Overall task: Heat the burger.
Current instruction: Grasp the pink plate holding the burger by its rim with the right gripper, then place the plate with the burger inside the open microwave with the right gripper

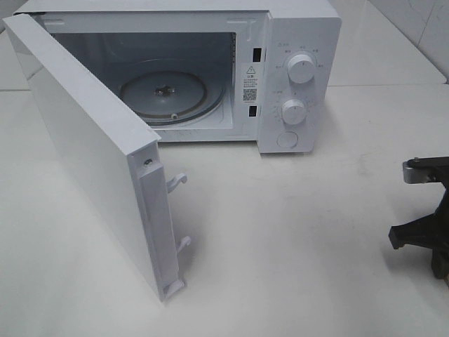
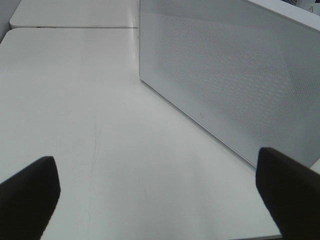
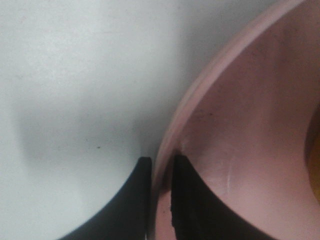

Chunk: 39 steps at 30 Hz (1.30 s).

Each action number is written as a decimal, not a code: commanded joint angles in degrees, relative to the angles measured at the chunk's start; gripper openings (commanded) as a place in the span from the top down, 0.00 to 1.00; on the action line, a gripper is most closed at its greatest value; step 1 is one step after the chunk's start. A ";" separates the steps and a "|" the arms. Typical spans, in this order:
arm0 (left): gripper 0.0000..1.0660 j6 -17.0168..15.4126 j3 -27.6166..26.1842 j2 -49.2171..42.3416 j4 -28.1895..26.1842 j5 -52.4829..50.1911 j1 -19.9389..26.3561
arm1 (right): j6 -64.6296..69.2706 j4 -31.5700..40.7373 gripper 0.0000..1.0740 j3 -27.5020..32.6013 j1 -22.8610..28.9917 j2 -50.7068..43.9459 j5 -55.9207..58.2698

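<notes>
I see white microwave (image 1: pixel 302 28) top centre, its door (image 1: pixel 84 147) wide open across left, glass turntable (image 1: pixel 165 95) inside, two knobs (image 1: pixel 302 68) upper right; white table (image 1: pixel 280 232); pink plate (image 3: pixel 250 130).

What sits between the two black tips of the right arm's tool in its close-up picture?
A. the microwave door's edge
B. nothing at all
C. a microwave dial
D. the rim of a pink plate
D: the right tool has a black tip on each side of the rim of the pink plate.
</notes>
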 commanded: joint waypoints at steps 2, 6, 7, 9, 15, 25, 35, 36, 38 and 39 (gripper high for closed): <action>0.06 0.11 0.00 -0.29 -0.23 -0.46 -0.06 | 2.69 -2.64 1.00 0.69 1.55 -0.06 1.38; 0.06 0.11 0.00 -0.29 -0.23 -0.46 -0.06 | 8.59 -8.02 1.00 0.69 4.18 -0.46 3.90; 0.06 0.11 0.00 -0.29 -0.23 -0.46 -0.06 | 8.59 -8.02 1.00 0.69 4.18 -0.46 3.90; 0.06 0.11 0.00 -0.29 -0.23 -0.46 -0.06 | 11.12 -10.54 1.00 0.69 5.16 -0.74 4.87; 0.06 0.11 0.00 -0.29 -0.23 -0.46 -0.06 | 17.02 -16.96 1.00 0.69 8.82 -2.18 9.00; 0.06 0.11 0.00 -0.29 -0.23 -0.46 -0.06 | 21.03 -22.69 1.00 0.69 12.32 -5.44 15.24; 0.06 0.11 0.00 -0.29 -0.23 -0.46 -0.06 | 21.14 -23.20 1.00 0.69 15.13 -7.05 18.56; 0.06 0.11 0.00 -0.29 -0.23 -0.46 -0.06 | 21.14 -23.20 1.00 0.69 16.39 -7.91 19.19; 0.06 0.11 0.00 -0.29 -0.23 -0.46 -0.06 | 21.03 -23.20 1.00 0.69 16.96 -8.42 19.60; 0.06 0.11 0.00 -0.29 -0.23 -0.46 -0.06 | 20.74 -23.20 1.00 0.69 18.05 -9.57 20.68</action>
